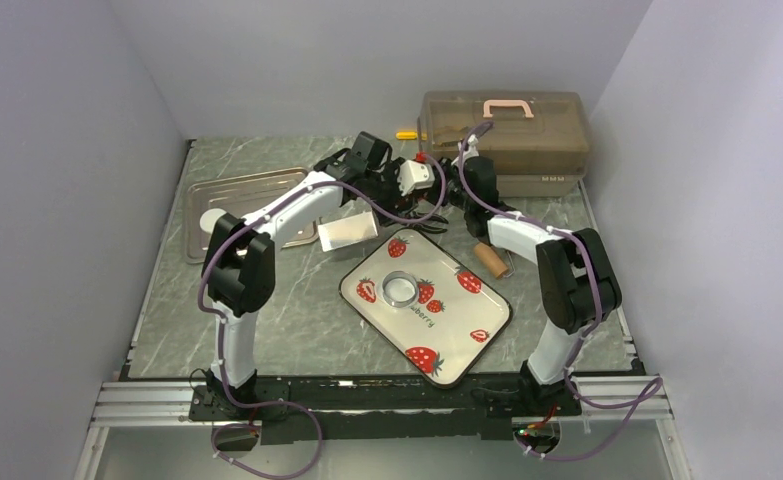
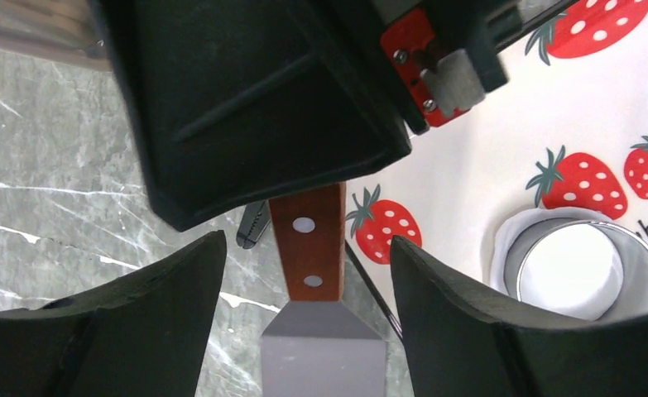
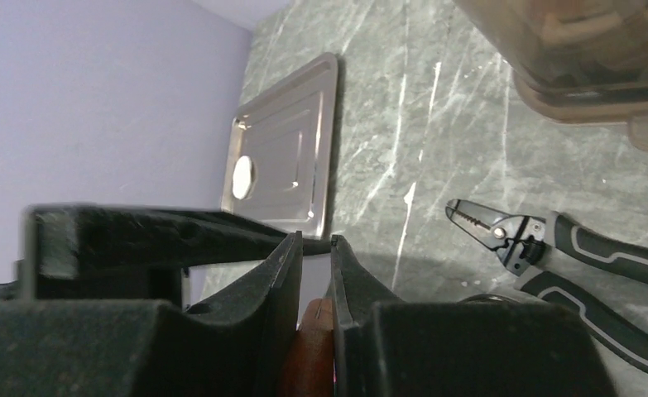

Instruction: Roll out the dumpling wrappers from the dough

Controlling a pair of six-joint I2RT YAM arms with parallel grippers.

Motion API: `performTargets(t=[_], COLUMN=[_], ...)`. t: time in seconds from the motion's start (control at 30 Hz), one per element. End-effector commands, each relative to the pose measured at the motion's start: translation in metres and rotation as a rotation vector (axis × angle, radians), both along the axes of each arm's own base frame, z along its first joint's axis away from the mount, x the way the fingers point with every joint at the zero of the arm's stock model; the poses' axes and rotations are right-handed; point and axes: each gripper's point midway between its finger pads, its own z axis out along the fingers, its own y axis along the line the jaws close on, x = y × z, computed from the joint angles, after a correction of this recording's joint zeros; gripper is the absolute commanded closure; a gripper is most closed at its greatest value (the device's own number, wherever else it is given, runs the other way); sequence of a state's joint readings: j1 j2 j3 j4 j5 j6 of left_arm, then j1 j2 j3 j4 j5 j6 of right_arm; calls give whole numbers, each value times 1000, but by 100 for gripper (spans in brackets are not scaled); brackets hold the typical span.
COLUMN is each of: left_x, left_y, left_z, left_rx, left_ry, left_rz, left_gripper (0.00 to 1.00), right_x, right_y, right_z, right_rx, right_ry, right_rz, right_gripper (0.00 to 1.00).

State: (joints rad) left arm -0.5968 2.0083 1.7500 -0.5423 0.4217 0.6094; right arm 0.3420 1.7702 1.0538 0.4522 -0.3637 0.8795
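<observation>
at the far middle of the grey marbled table (image 1: 297, 320), both wrists crowd over one tool. my right gripper (image 3: 316, 244) is pinching the red-brown riveted wooden handle of the flat metal scraper (image 2: 322, 356), fingers pressed close on it near its top end. my left gripper (image 2: 304, 256) is spread wide, one finger either side of that handle and, as far as i can see, touching neither face.

the dough (image 2: 568, 269) sits as a white patch inside the shiny round ring (image 2: 645, 275) on the strawberry-printed white plate (image 2: 469, 165). one thin white disc, a dumpling wrapper (image 3: 243, 178) by the look of it, lies in the steel tray (image 3: 295, 149) at the far left.

my worry is the grip. it is narrow and high on the handle, with the blade hanging below, so i judge a quick swing could let the scraper pivot or slip between the pads. if i pull the left arm away sideways instead of straight back, a finger could clip the handle and knock it loose. the black-handled pliers (image 3: 552, 248) lie on the table just under the handover; a low pass could snag them. bringing the blade down carelessly near the plate could hit the ring or gouge the dough. the two arms' cables also run close together.
</observation>
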Motion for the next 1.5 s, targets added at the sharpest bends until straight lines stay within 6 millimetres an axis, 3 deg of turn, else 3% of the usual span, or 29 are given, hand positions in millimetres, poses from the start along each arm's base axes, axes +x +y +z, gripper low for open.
performTargets(t=[0.0,0.13,0.17,0.27,0.33,0.37,0.43,0.5,0.73,0.83,0.97,1.03,1.13,1.2,1.23,1.3,1.33,1.4,1.47], left_x=[-8,-6,-6,-6,3,7,12,15,11,6,4,6,11,11,12,10,8,-1,-9], left_y=[-6,-5,-5,-4,0,1,2,2,-3,-5,-6,-6,-4,-3,0,5,9,16,22], left_z=[11,13,15,21,30,37,43,45,46,47,51,53,58,61,63,69,75,90,107], left_rx=[-39,-39,-41,-62,-87,-103,-120,-128,-151,-160,-165,-165,-168,-171,-168,-170,-180,-199,-207], left_ry=[0,-16,-16,-26,-59,-83,-97,-89,-66,-58,-62,-69,-77,-59,-40,1,17,40,34], left_rz=[-39,-37,-35,-8,66,97,140,162,154,139,127,133,152,158,171,182,181,169,152], left_gripper=[32,97,100,100,100,100,100,100,100,100,100,100,100,100,87,42,32,24,23], right_x=[-6,-11,-11,-12,-13,-14,-20,-27,-29,-22,-15,-14,-15,-16,-17,-18,-18,-19,-21], right_y=[5,4,3,4,6,6,6,5,5,6,18,26,30,26,22,16,12,5,-2], right_z=[77,80,80,78,71,67,62,62,41,37,38,31,24,25,29,42,49,67,90], right_rx=[114,111,108,82,25,-12,-53,-3,-9,-28,-21,-1,25,22,22,15,4,-21,-46], right_ry=[-187,-193,-190,-175,-150,-140,-132,-128,-90,-100,-116,-90,-53,-52,-65,-96,-113,-152,-199], right_rz=[36,41,38,49,45,34,9,-17,-43,-52,0,38,53,35,26,14,9,0,-6], right_gripper=[100,100,100,96,65,57,46,45,49,64,65,74,98,100,100,100,100,100,100])
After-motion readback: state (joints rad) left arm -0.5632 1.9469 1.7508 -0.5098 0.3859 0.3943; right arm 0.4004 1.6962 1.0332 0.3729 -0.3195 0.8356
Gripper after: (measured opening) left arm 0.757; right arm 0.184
